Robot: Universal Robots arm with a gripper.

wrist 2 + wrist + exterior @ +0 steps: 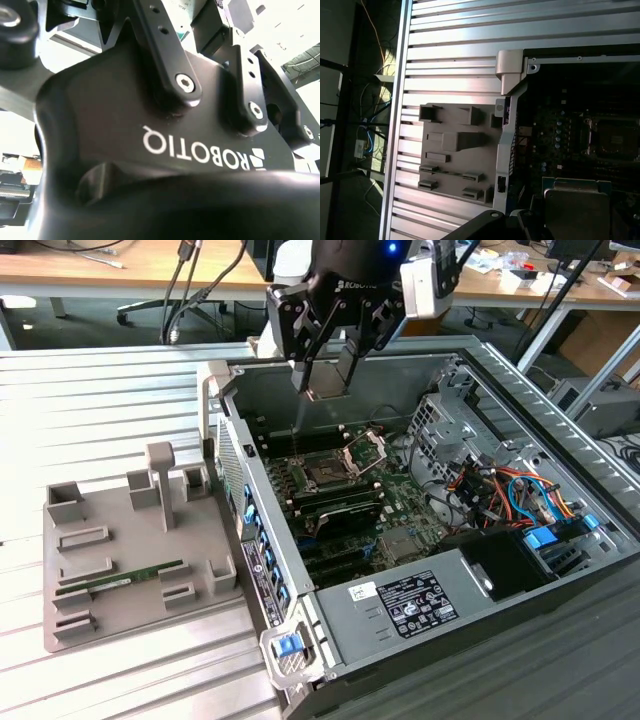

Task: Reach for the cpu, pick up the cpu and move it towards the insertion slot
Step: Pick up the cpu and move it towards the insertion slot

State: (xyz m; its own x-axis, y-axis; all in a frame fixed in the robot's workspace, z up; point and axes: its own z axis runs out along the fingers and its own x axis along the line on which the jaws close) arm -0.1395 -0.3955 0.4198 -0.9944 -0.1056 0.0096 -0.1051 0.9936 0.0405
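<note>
Gripper [325, 375] is hovering above the open computer case [520, 400], pinching the cpu [328, 390] between its fingers. Insertion slot [325, 472] is lying below on the board, frame lifted.

Open air above the insertion slot [328, 474], raised silver frame [366, 451] and drive cage [440, 418] alongside.

Arm enters from top centre of exterior view, wrist pointing down. Gripper [325, 375] hangs in upper middle of frame, black fingers [298, 368] angled downward and closed on the cpu [328, 392]. Second wrist view: gripper body [150, 125] close up, linkage bars toward upper frame.
</note>
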